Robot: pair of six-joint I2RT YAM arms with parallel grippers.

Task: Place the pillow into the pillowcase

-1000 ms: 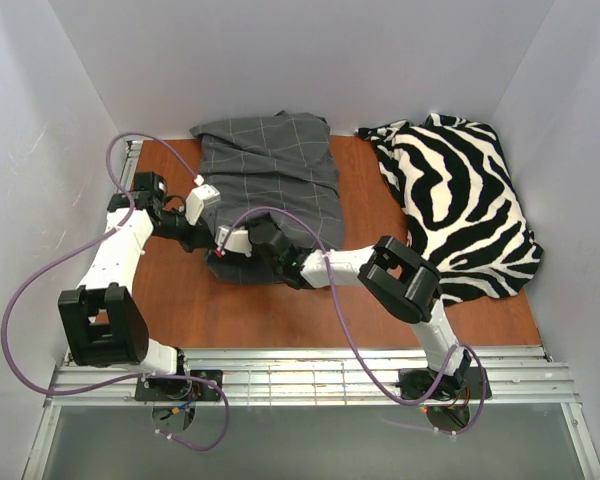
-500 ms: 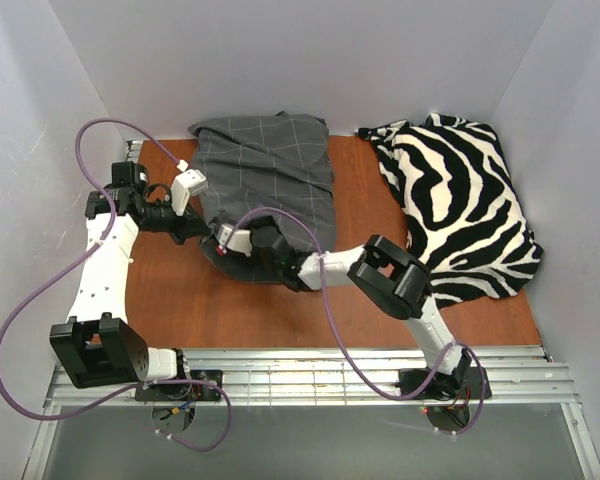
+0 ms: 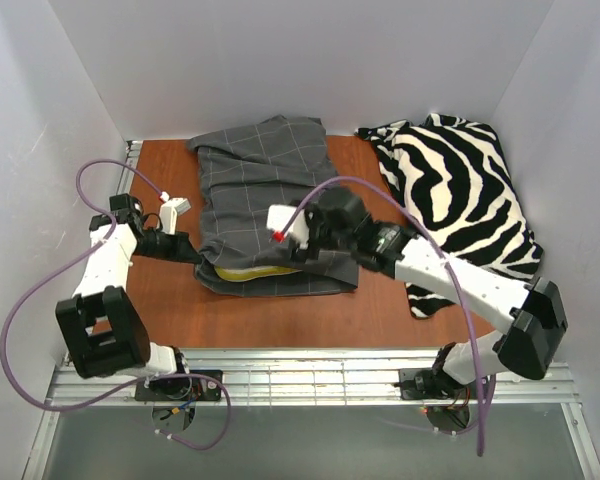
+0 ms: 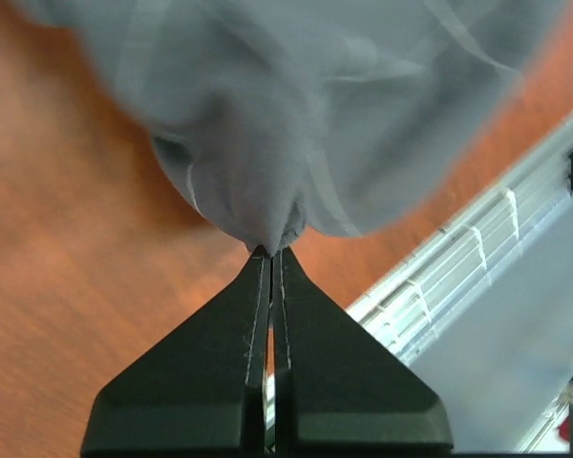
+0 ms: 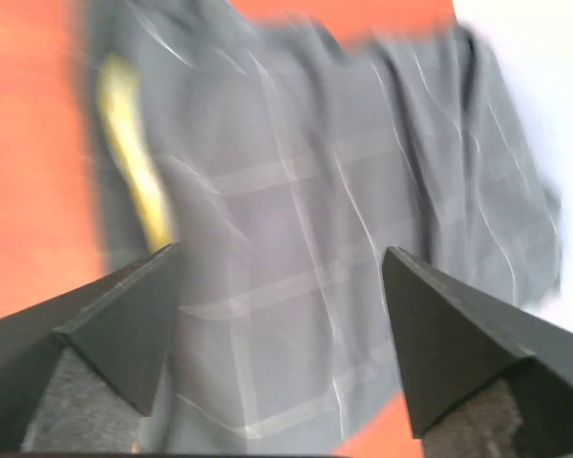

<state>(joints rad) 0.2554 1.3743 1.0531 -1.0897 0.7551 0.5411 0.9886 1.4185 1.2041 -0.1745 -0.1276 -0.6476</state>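
Note:
The dark grey grid-lined pillowcase (image 3: 270,195) lies on the middle of the brown table (image 3: 170,295). Most of the pillow is hidden inside it; only the yellow-green side edge (image 3: 255,271) shows at the near opening, and again as a yellow strip (image 5: 134,162) in the right wrist view. At the cover's near left corner, my left gripper (image 3: 199,255) is shut on a pinch of the pillowcase cloth (image 4: 296,124), the fingertips (image 4: 270,252) pressed together. My right gripper (image 3: 302,252) hovers over the cover's near right part. It is open (image 5: 282,250), with nothing between its fingers, only pillowcase (image 5: 315,239) below.
A black-and-white zebra-striped fabric (image 3: 460,200) lies heaped at the right of the table, under the right arm's forearm. White walls close in on three sides. A metal rail (image 3: 310,365) runs along the near edge, also seen as slats (image 4: 458,258).
My right gripper has come out from the pillowcase's near opening, moved right and up, and opened. The left gripper has pulled its corner toward the near left, and the pillow's yellow edge now shows at the cover's near opening.

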